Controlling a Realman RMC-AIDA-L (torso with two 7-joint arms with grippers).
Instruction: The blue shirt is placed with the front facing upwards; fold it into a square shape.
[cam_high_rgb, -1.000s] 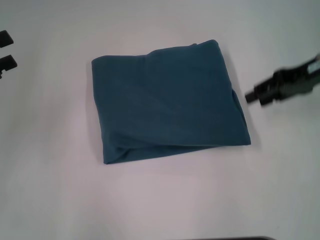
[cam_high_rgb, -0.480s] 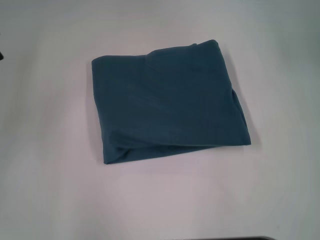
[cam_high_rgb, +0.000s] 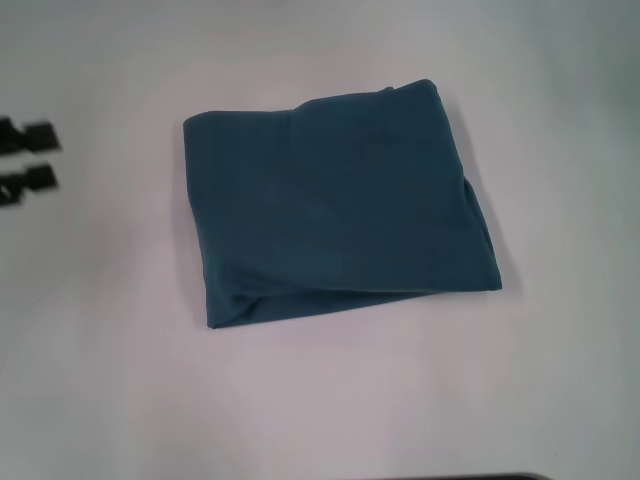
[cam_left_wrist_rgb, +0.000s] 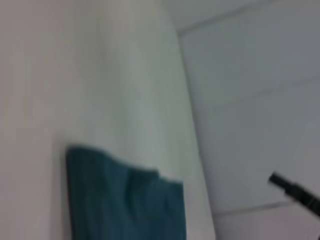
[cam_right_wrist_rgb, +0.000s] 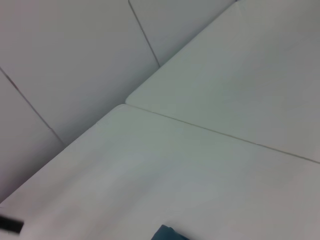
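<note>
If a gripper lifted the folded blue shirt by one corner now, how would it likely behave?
The blue shirt would probably droop and unfold: its stacked layers lie loose, with soft creases along the near edge. It looks light, so it should lift easily. Pushed across the smooth table, it would likely bunch rather than slide as one piece.

We see the shirt (cam_high_rgb: 335, 205) as soft matt cloth, lightly creased, lying on a smooth, matt white table (cam_high_rgb: 110, 370).

The left hand (cam_high_rgb: 25, 160) shows two black, blocky, blurred fingertips.
</note>
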